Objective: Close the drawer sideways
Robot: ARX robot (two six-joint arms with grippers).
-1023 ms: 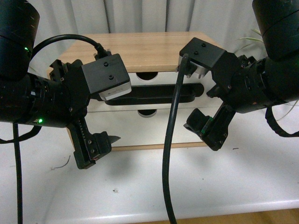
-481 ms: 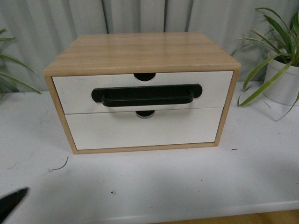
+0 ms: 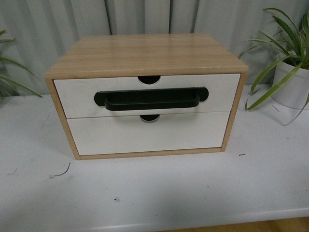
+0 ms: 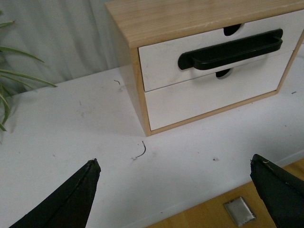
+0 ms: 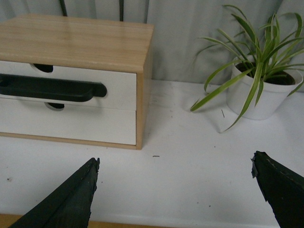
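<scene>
The drawer (image 3: 82, 94) is the upper one in a light wooden cabinet (image 3: 145, 53). It has a white front, a long black bar handle (image 3: 152, 99) and a semicircular notch in its top edge. Its front sits flush with the cabinet frame. It also shows in the left wrist view (image 4: 161, 61) and the right wrist view (image 5: 116, 83). Neither gripper shows in the front view. My left gripper (image 4: 175, 190) is open and empty over the table's front edge, left of the cabinet. My right gripper (image 5: 175, 190) is open and empty over the table, right of the cabinet.
A plain white drawer (image 3: 145, 135) without a handle sits below. The cabinet stands on a white table (image 3: 169, 188). A potted plant (image 3: 289, 82) stands at the right, and leaves (image 3: 12, 82) reach in at the left. A grey curtain hangs behind.
Both arms filled the front view a second ago and have drawn back out of it. Half a second ago a black fingertip still showed at the lower left; now it is gone.
</scene>
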